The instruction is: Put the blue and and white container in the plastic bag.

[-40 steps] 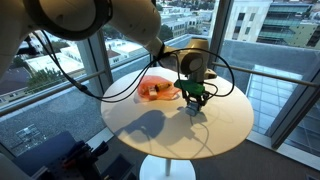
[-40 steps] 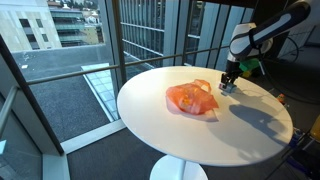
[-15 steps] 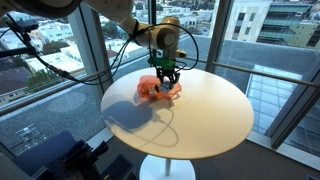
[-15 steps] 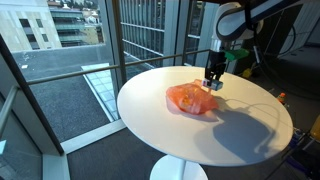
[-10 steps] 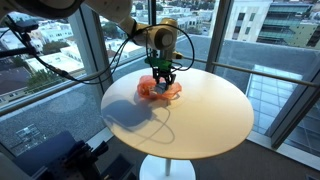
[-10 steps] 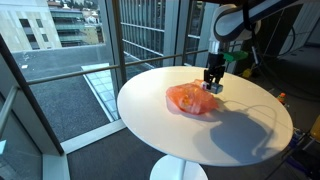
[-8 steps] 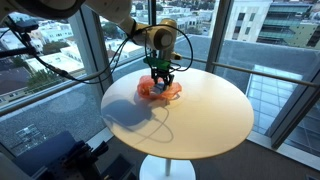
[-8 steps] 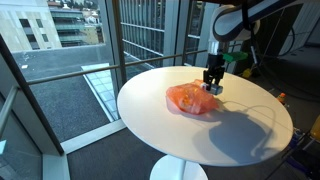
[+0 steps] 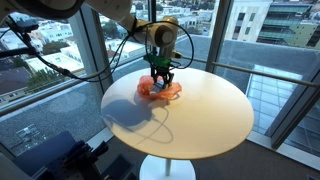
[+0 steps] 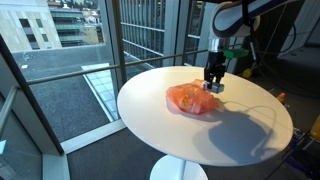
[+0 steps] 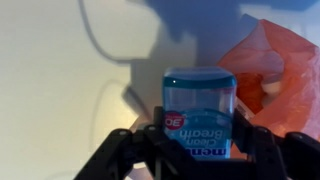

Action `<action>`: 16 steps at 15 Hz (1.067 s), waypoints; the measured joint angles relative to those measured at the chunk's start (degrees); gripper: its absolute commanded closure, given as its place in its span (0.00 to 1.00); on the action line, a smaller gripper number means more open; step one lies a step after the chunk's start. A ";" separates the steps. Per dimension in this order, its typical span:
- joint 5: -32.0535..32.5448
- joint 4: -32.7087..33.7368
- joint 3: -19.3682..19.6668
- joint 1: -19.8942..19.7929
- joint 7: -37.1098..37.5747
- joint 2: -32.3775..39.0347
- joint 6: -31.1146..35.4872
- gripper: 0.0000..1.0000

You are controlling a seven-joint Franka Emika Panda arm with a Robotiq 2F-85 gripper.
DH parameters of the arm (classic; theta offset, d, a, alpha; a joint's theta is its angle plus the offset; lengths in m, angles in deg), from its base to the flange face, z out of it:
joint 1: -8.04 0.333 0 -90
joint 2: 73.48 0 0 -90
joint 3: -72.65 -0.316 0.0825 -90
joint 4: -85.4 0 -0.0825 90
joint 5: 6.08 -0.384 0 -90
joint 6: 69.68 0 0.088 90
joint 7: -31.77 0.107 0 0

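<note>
My gripper [image 11: 198,140] is shut on a blue and white container [image 11: 199,112] with a printed label, held just above the table. In both exterior views the gripper [image 9: 161,80] [image 10: 212,84] hangs at the edge of the orange plastic bag [image 9: 150,90] [image 10: 190,99], which lies crumpled on the round white table [image 9: 200,110] [image 10: 240,125]. In the wrist view the bag [image 11: 275,70] lies to the right of the container. The container is barely visible between the fingers in the exterior views.
The table stands beside tall windows with a railing [image 10: 150,50] and a city view. Black cables [image 9: 70,65] run from the arm. Dark equipment [image 9: 70,160] sits on the floor near the table's base.
The gripper has carried the container from near the middle of the table over to the bag's edge. In the last half second it has hardly moved.
</note>
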State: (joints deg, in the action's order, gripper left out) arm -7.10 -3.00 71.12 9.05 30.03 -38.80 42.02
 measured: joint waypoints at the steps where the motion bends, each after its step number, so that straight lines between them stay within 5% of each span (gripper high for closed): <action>1: 0.00 0.01 0.02 -0.01 0.00 0.00 -0.01 0.35; 4: 0.00 0.01 0.04 -0.01 0.00 0.00 -0.02 0.35; 5: 0.00 0.01 0.04 -0.01 0.00 0.00 -0.02 0.60; 16: 0.07 0.01 -0.30 1.58 -0.06 1.33 0.02 0.60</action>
State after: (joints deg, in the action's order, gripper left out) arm -7.04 -2.98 70.82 10.63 29.97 -37.47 42.04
